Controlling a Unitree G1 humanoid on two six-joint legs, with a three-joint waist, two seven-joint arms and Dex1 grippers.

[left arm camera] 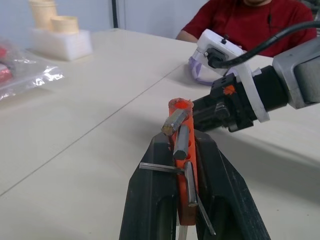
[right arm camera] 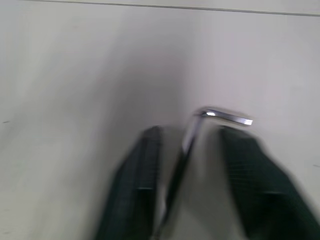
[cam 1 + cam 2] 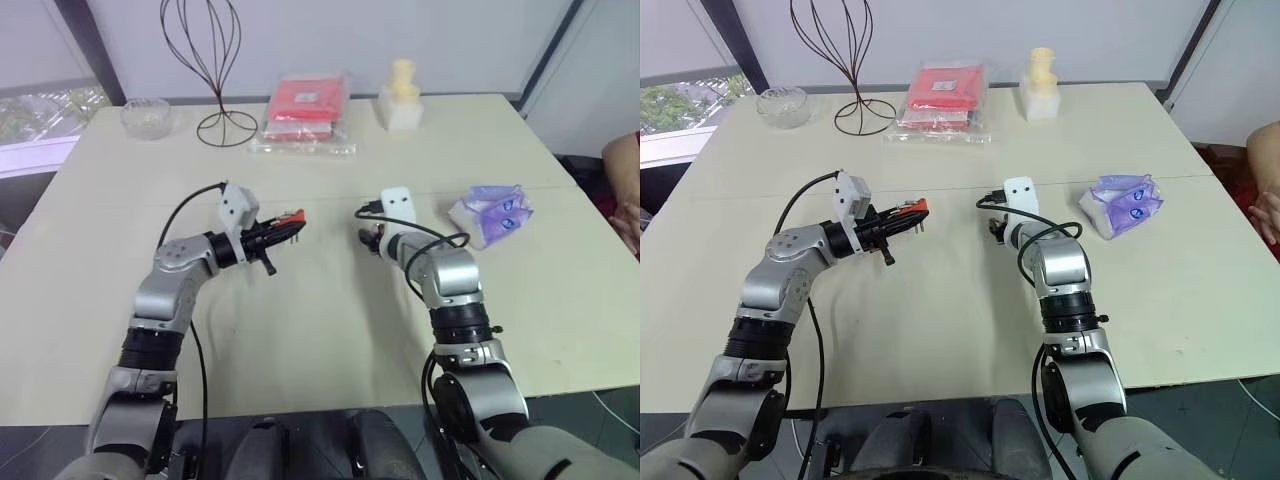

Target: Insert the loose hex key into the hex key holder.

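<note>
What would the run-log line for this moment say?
left gripper: shut on hex key holder, held above table | right gripper: fingers astride loose hex key, not yet clamped | insertion: not done

Right wrist view was motion-blurred: the right gripper (image 2: 190,150) fingers smeared, the loose hex key (image 2: 197,135) between them, its long end cut off by the frame edge; contact couldn't be told. In the head views the key was too small to make out. The hex key holder (image 1: 182,165) had its base hidden between the left gripper (image 1: 182,150) fingers. A person (image 1: 250,20) was cropped at the frame edge.
</note>
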